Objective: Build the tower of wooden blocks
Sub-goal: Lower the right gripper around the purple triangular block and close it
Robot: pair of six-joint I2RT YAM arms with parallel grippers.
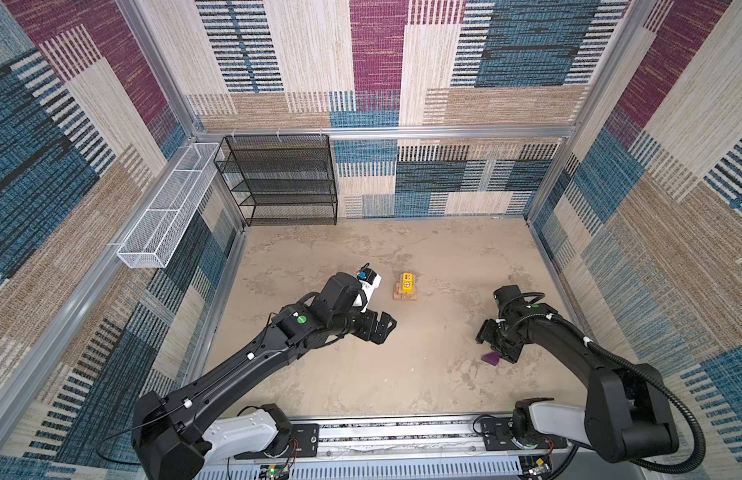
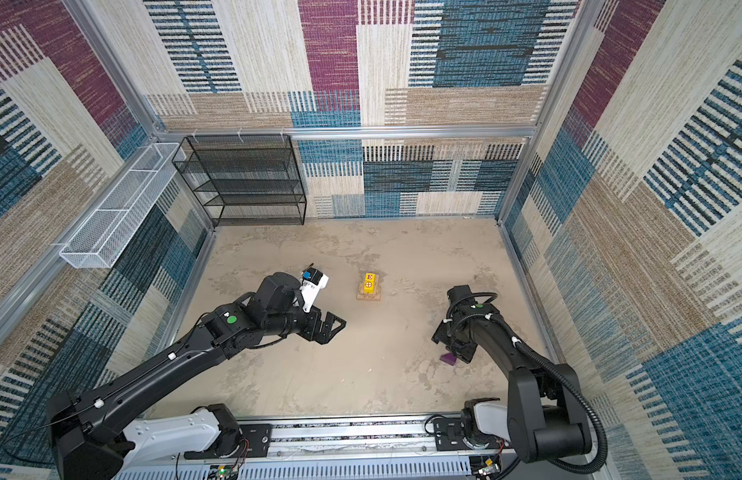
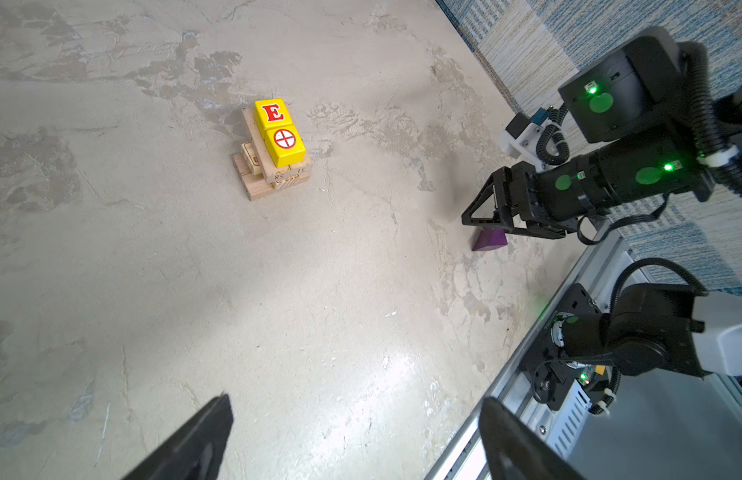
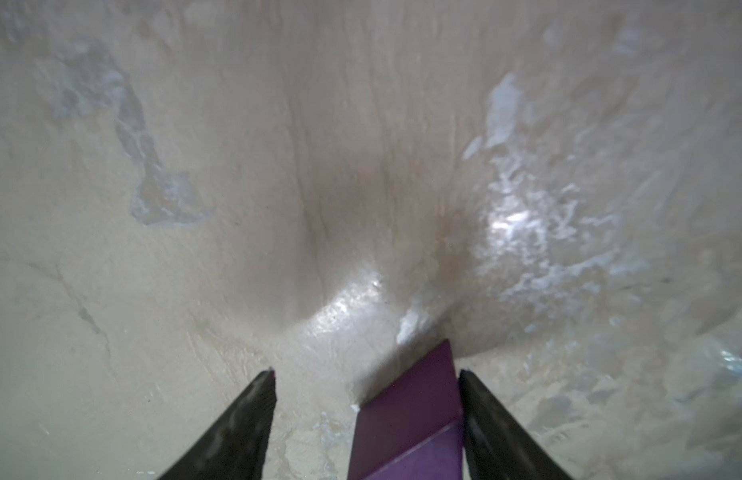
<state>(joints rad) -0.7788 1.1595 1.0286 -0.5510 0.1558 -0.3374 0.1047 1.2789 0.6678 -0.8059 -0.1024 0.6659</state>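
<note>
Yellow cube (image 3: 271, 113) reads "E"; left fingers (image 3: 194, 440) spread, right fingers (image 4: 244, 424) spread around purple wedge (image 4: 410, 415).

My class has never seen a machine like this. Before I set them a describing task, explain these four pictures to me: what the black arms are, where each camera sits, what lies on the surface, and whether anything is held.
These are two robot arms, a left arm and a right arm, each ending in two-fingered jaws. Two pictures look down from overhead, almost identical. The other two come from cameras on the arms' wrists. On the table stands an unfinished tower: crossed wooden planks with two yellow cubes side by side on top. A purple wedge lies apart on the surface, near the right arm. That arm's jaws straddle it, open, not yet gripping. The left arm's jaws are open and hold nothing.
</note>
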